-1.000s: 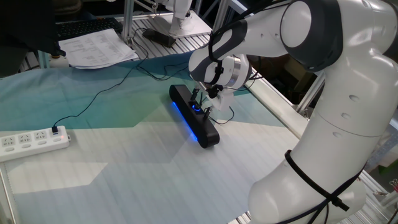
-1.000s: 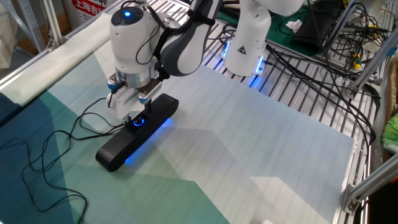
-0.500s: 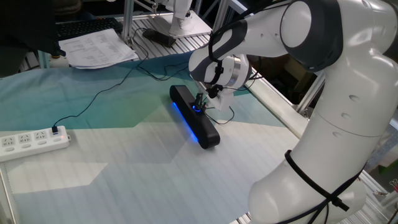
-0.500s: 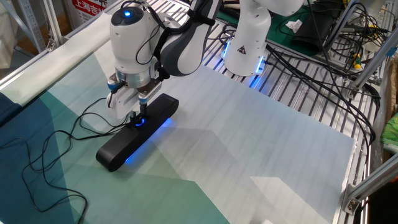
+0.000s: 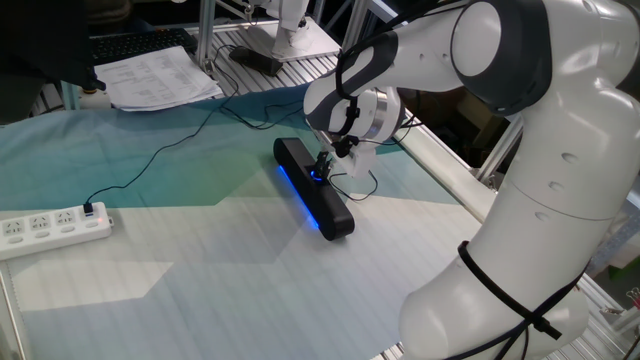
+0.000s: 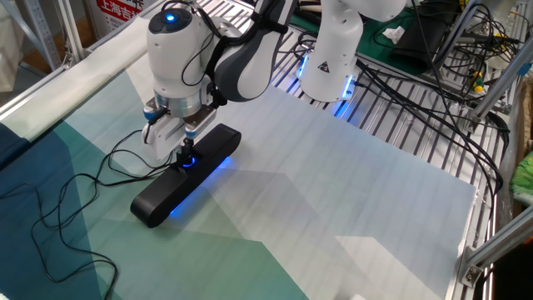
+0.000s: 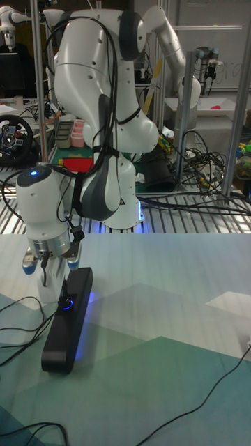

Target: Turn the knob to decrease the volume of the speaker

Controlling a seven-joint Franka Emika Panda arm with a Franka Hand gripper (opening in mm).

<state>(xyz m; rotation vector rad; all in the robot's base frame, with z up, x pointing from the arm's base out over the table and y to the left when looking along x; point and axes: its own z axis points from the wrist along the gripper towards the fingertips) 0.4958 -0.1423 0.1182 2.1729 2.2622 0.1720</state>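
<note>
The speaker (image 5: 312, 190) is a long black bar lying on the teal and white cloth, with a blue strip glowing along one side; it also shows as the speaker (image 6: 185, 177) and the speaker (image 7: 67, 322). The knob (image 6: 185, 162), ringed in blue light, sits at the bar's middle. My gripper (image 6: 184, 154) points straight down onto it, and its dark fingers are pinched together on the knob. From the opposite side the gripper (image 5: 322, 164) covers most of the knob (image 5: 317, 174). In the tall fixed view the gripper (image 7: 65, 293) stands just above the glowing knob (image 7: 66, 304).
A thin black cable (image 6: 92, 179) trails from the speaker across the cloth. A white power strip (image 5: 55, 227) lies at the left edge, and a stack of papers (image 5: 160, 75) behind. The arm's base (image 6: 329, 58) stands on the slatted metal table among cables.
The fingers stood apart around the knob a second ago; they have since closed onto it. The speaker has shifted very slightly.
</note>
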